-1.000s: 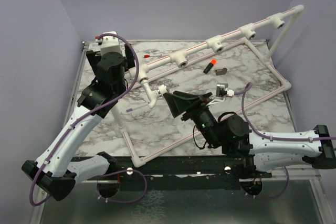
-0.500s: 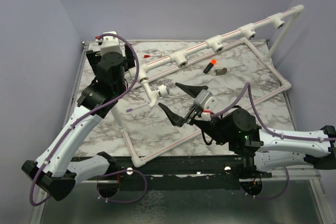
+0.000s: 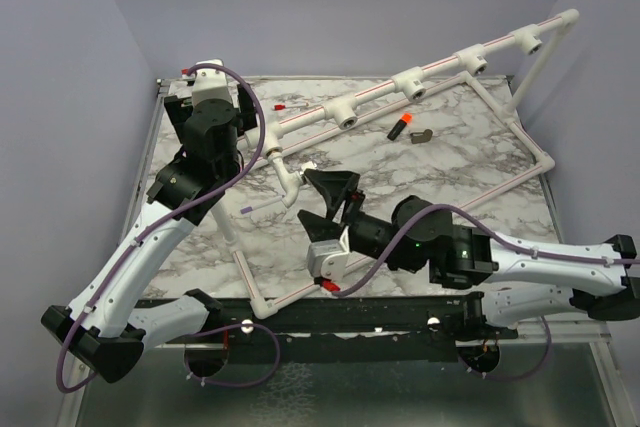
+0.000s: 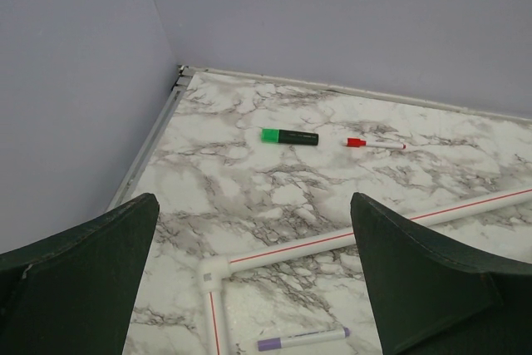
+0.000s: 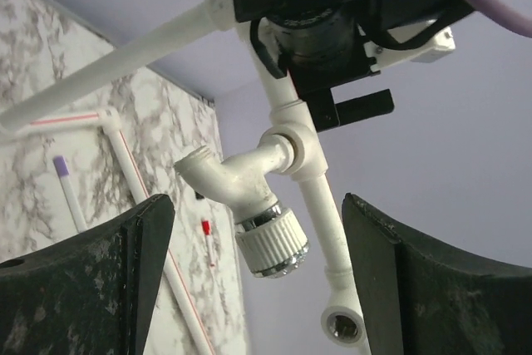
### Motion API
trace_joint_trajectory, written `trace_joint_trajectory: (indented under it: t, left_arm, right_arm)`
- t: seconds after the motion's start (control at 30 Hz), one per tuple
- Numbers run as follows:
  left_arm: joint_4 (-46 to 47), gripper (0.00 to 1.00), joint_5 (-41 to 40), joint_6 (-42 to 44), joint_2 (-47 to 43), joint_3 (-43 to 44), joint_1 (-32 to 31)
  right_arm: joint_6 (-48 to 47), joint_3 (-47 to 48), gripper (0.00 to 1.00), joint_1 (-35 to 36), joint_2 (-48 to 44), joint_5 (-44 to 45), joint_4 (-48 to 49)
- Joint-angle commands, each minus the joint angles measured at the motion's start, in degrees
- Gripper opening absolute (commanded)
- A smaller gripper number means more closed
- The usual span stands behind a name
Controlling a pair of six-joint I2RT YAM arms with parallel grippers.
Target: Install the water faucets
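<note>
One water faucet [image 5: 264,220], pale-bodied with a ribbed knob and chrome ring, sits screwed into the end tee socket of the white pipe rail [image 3: 375,95]. In the top view the faucet [image 3: 297,176] is partly hidden behind my right fingers. My right gripper [image 3: 325,203] is open, with the jaws still short of the faucet's knob and not touching it; it also shows in the right wrist view [image 5: 258,205]. My left gripper [image 3: 252,125] is open and empty beside the rail's left end.
Empty tee sockets [image 3: 410,85] follow along the rail. A black stick with an orange tip [image 3: 402,127] and a small dark piece [image 3: 423,136] lie at the back. A green marker [image 4: 289,136], a red marker [image 4: 376,145] and a purple marker [image 4: 301,339] lie on the marble.
My right gripper has rolled over at the wrist and stays open just short of the faucet. The left arm has not moved.
</note>
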Motion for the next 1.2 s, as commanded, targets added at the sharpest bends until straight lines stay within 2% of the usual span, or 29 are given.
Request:
trace_joint_trajectory:
  t: [0.0,0.17,0.37,0.63,0.87,0.93,1.03,1.07,1.17]
  left_arm:
    - [-3.5,0.99,1.2,1.6,0.3,-1.1,-0.9]
    - [-3.4,0.99,1.3,1.6,0.4,-1.1,-0.9]
    - [-3.3,0.99,1.2,1.6,0.1,-1.3,-0.9]
    - [-2.8,0.99,1.2,1.6,-0.1,-2.0,-0.9]
    - [-2.6,0.99,0.9,1.7,-0.4,-2.2,-1.0]
    - [-2.6,0.99,0.8,1.7,-0.5,-2.2,-1.0]
    - [-2.6,0.99,0.7,1.8,-0.5,-2.2,-1.0]
    - [-2.6,0.99,0.7,1.8,-0.6,-2.2,-1.0]
    - [-2.6,0.99,0.7,1.7,-0.5,-2.2,-1.0]
  right_arm:
    - [-14.3,2.3,0.87,-0.1,3.4,3.7,-6.2]
    - [-24.6,0.9,0.87,0.0,6.2,8.6,0.1]
    - [-33.1,-2.5,0.83,0.0,9.7,13.0,12.5]
    - [-33.8,-3.3,0.68,0.0,12.4,14.0,17.2]
    - [-32.5,-4.5,0.44,0.0,12.9,15.2,19.4]
    - [-31.8,-5.2,0.31,0.0,12.9,15.2,20.7]
    - [-30.4,-6.6,0.05,0.1,13.5,15.5,24.1]
    - [-29.8,-7.0,0.01,0.2,13.8,15.6,25.0]
    - [-27.6,-8.7,0.01,0.5,14.9,16.2,30.7]
